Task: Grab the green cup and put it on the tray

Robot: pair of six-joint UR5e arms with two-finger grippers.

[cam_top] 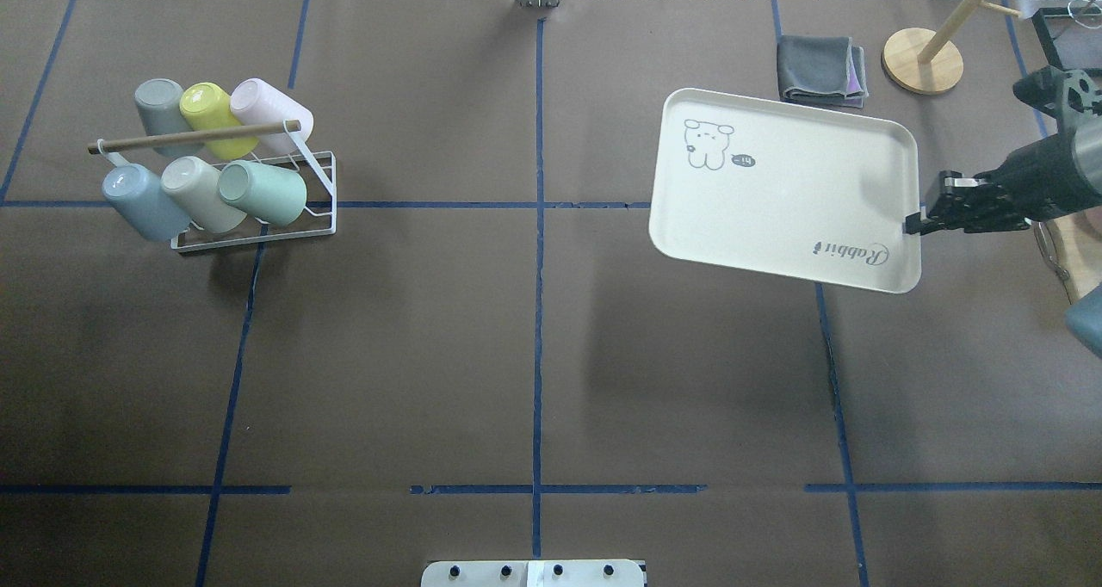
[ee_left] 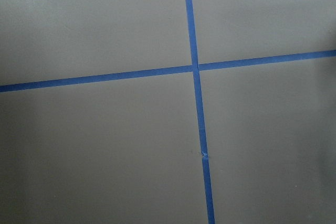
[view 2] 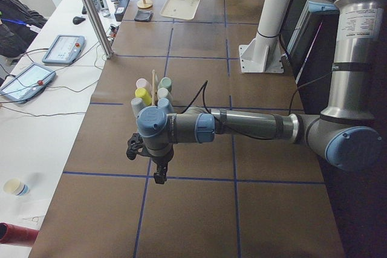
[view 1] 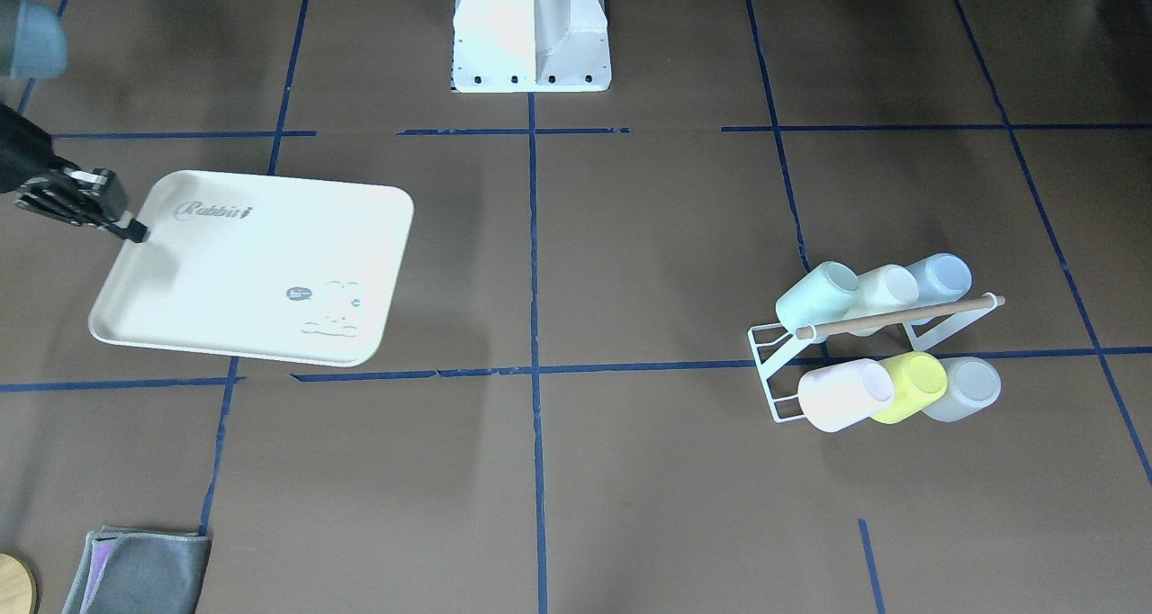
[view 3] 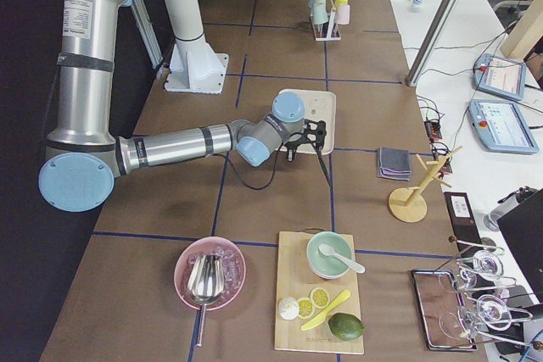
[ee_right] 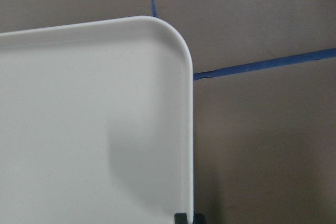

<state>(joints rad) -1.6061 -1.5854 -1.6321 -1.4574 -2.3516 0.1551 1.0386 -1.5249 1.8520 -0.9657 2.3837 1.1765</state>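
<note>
Cup: green cup (cam_top: 263,193) lies on its side at the right end of the lower row in the rack (cam_top: 172,139), far left.
Handling: likely light, stiff, smooth; grip across its tapered wall.
Left gripper (view 2: 159,178): over bare table left of the rack; jaws wide open.
Right gripper (cam_top: 917,223): far right, apparently pinching the tray (cam_top: 775,182) rim, well apart from the cup.

left claw (view 2: 158,175): wide open | right claw (ee_right: 189,217): mostly cut off by bottom edge, at tray (ee_right: 79,108) rim
</note>
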